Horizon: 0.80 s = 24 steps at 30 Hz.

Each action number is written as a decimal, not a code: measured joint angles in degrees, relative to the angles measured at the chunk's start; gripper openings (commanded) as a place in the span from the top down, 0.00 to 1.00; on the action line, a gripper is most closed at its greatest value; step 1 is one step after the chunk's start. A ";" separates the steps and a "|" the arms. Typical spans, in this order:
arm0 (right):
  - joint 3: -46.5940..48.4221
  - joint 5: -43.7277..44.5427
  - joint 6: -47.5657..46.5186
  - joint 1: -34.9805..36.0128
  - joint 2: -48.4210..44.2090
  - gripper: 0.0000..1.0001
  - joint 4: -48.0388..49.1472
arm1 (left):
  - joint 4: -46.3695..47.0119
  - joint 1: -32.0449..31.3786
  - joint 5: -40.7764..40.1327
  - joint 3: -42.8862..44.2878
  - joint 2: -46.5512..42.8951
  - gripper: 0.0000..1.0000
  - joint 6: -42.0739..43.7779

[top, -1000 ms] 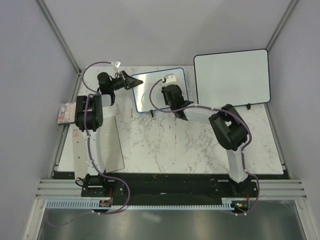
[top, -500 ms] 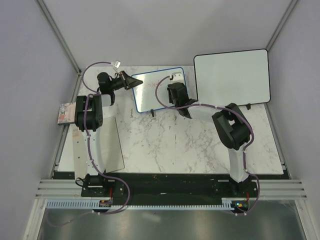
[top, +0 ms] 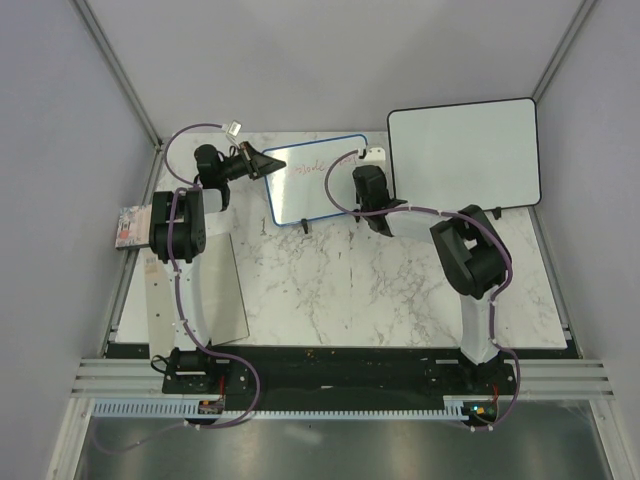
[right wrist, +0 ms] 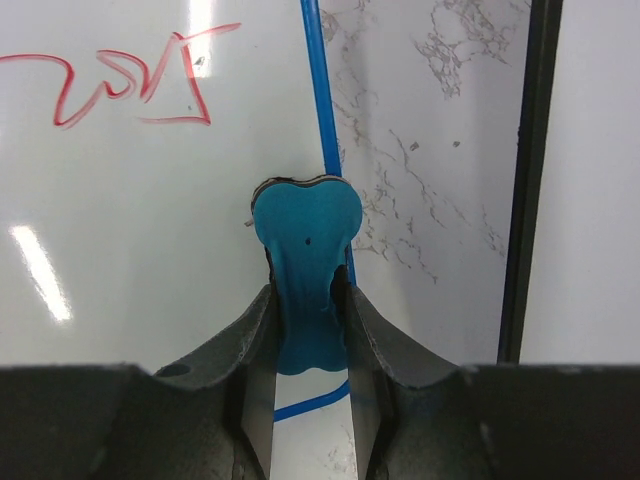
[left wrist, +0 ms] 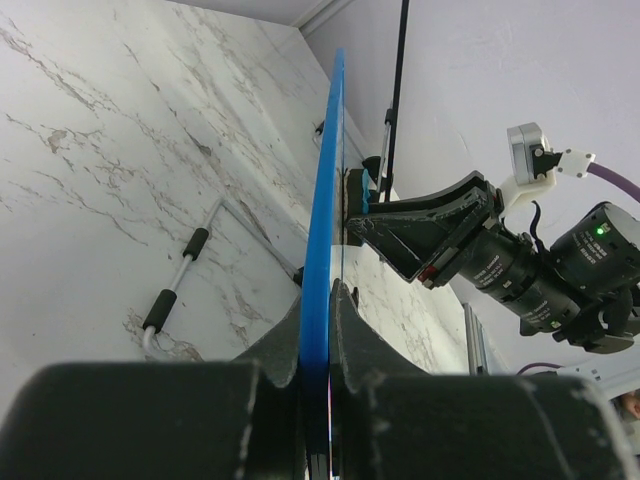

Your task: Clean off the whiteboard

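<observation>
Left end effector (top: 262, 163) is clamping the whiteboard (top: 305, 195) by its left edge. Right end effector (right wrist: 305, 300) is gripping an eraser (right wrist: 305, 225) — at the right edge.

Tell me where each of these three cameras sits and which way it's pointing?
Top external: above and behind the arms, looking down on the marble table; left arm and right arm show whole.
Left wrist: on the left arm, looking along the left tool clamped on the whiteboard's blue edge; the right tool shows beyond.
Right wrist: on the right arm, facing the whiteboard's front; its fingers pinch a blue eraser.
Shared: all three show the whiteboard.
</observation>
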 measured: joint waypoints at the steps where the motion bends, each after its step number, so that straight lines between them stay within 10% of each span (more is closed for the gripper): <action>1: -0.20 0.26 0.02 -0.13 -0.04 1.00 0.00 | 0.00 0.00 0.00 0.00 0.00 0.98 0.00; 24: -0.33 -17.09 -4.83 -3.91 -1.01 1.00 -0.17 | 0.02 0.76 0.17 0.00 0.00 0.98 0.00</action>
